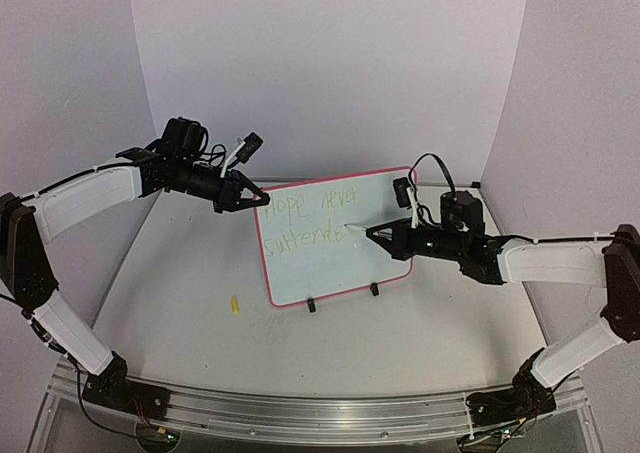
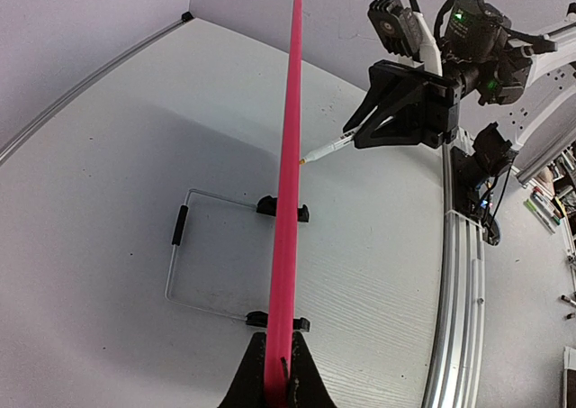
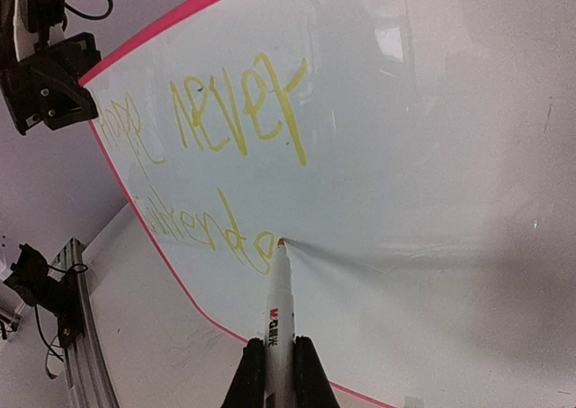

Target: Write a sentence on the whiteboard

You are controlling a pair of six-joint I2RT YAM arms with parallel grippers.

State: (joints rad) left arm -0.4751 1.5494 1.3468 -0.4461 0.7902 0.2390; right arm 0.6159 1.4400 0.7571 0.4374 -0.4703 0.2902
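Lying nearest the arms on the table point(image 1: 200, 343), a small yellow piece point(image 1: 235, 303), possibly a pen cap, sits apart from everything else. Just beyond it the two black clip feet point(image 1: 312, 305) carry the whiteboard point(image 1: 330, 263), which stands nearly upright at mid-table, tilted a little back. The right hand point(image 3: 270, 372) is closed tight on the barrel of a marker point(image 3: 277, 309), whose tip touches the board at the end of the second line. The sentence point(image 3: 225, 138) reads "Hope never" above and roughly "surrende" below in thin yellow-green strokes, so by my reading the last letters are not yet written. Farther back, the left hand point(image 2: 274, 381) is clamped on the pink frame at the board's upper left corner, seen edge-on from its wrist camera. The board looks thin, light and stiff, with a slick face, and on such small feet it would likely slide or tip under pen pressure. The frame edge is the sensible place to hold it, away from the writing, while the marker presses only lightly. Behind it all rises the plain pale wall point(image 1: 330, 63).
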